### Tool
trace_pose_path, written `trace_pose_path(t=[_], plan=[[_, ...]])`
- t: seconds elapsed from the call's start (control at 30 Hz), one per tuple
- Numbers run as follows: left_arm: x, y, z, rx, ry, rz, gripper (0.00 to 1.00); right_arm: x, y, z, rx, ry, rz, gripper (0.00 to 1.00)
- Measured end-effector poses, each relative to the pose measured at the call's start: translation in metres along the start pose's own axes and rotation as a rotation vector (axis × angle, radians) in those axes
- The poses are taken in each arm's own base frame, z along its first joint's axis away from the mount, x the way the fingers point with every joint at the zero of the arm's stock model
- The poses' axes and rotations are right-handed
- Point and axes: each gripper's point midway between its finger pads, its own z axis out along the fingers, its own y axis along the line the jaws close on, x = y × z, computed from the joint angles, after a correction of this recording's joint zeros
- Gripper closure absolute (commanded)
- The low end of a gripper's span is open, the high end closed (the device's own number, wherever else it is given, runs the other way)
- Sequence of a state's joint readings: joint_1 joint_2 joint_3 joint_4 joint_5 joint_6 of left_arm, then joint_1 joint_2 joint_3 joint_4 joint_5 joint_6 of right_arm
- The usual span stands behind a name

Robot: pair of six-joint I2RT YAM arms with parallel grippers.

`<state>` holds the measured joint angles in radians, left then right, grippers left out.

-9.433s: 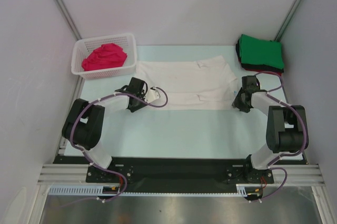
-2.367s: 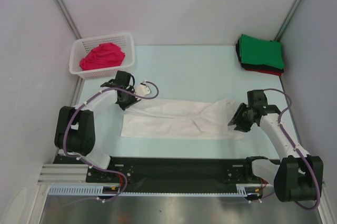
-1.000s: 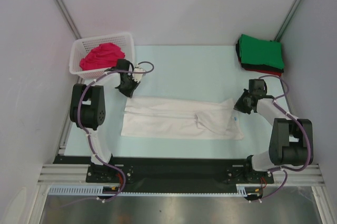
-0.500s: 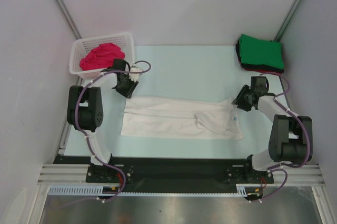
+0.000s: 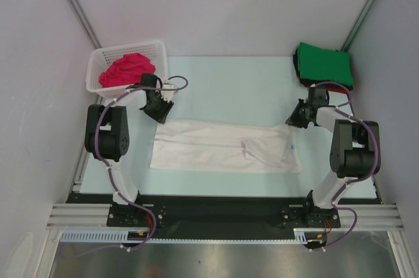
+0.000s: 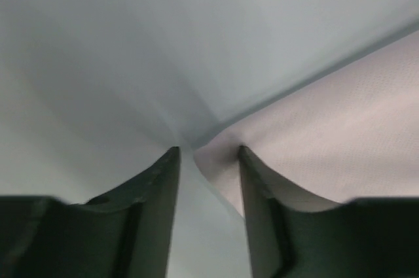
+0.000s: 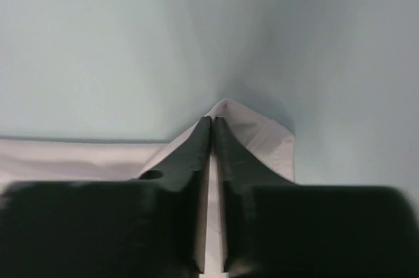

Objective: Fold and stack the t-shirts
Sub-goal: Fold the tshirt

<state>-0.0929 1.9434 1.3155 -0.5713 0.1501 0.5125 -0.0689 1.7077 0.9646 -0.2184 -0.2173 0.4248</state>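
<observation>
The white t-shirt [image 5: 222, 150] lies on the table as a long folded strip. My left gripper [image 5: 160, 116] is at its far left corner; in the left wrist view the gripper [image 6: 206, 157] is open, with the cloth corner [image 6: 327, 140] lying between the fingers. My right gripper [image 5: 294, 120] is at the far right corner; in the right wrist view the gripper [image 7: 213, 121] is shut on a peak of the white cloth [image 7: 268, 140]. A folded green t-shirt [image 5: 324, 65] tops a stack at the back right, with a red one [image 5: 337, 88] showing beneath. A magenta-red t-shirt [image 5: 127, 70] is crumpled in the basket.
The white lattice basket [image 5: 127, 48] stands at the back left, just behind my left gripper. The pale blue table mat [image 5: 229, 88] lies under everything. Grey walls close in the left, right and far sides.
Over the last second my right gripper has moved toward the far side, at the shirt's far right corner. My left gripper has stayed at the far left corner.
</observation>
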Motion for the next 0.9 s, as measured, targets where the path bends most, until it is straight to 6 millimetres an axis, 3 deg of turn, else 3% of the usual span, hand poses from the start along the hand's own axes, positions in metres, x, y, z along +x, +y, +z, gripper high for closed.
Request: trace_pose_path(t=[0.07,0.1,0.2,0.47,0.57,0.63,0.7,0.8,0.9], plan=[[-0.002,-0.001,0.0,0.008,-0.008,-0.004,0.75,-0.001,0.001,0.003,-0.011,0.003,-0.005,1.0],[-0.001,-0.003,0.0,0.018,-0.007,-0.01,0.98,-0.003,0.001,0.004,-0.017,-0.001,-0.006,1.0],[-0.002,-0.009,0.001,0.04,-0.007,0.0,1.0,-0.008,0.002,0.004,-0.027,-0.017,-0.008,1.0],[-0.001,-0.007,0.0,0.008,-0.032,0.0,1.0,-0.022,-0.021,-0.002,0.015,-0.1,0.083,1.0],[-0.001,-0.007,0.0,0.009,-0.034,0.001,1.0,-0.026,-0.018,-0.001,-0.004,-0.111,0.09,0.93],[-0.001,-0.007,0.0,0.013,-0.037,0.002,0.79,-0.028,-0.015,-0.001,-0.019,-0.118,0.089,0.73],[-0.001,-0.004,0.0,0.007,-0.04,0.003,0.64,-0.029,-0.014,-0.001,-0.022,-0.12,0.085,0.57],[-0.001,0.003,-0.002,-0.017,-0.043,0.003,0.52,-0.031,-0.016,-0.004,0.004,-0.116,0.077,0.47],[0.0,0.01,-0.006,-0.044,-0.04,-0.004,0.46,-0.033,-0.02,-0.019,0.058,-0.116,0.075,0.46]])
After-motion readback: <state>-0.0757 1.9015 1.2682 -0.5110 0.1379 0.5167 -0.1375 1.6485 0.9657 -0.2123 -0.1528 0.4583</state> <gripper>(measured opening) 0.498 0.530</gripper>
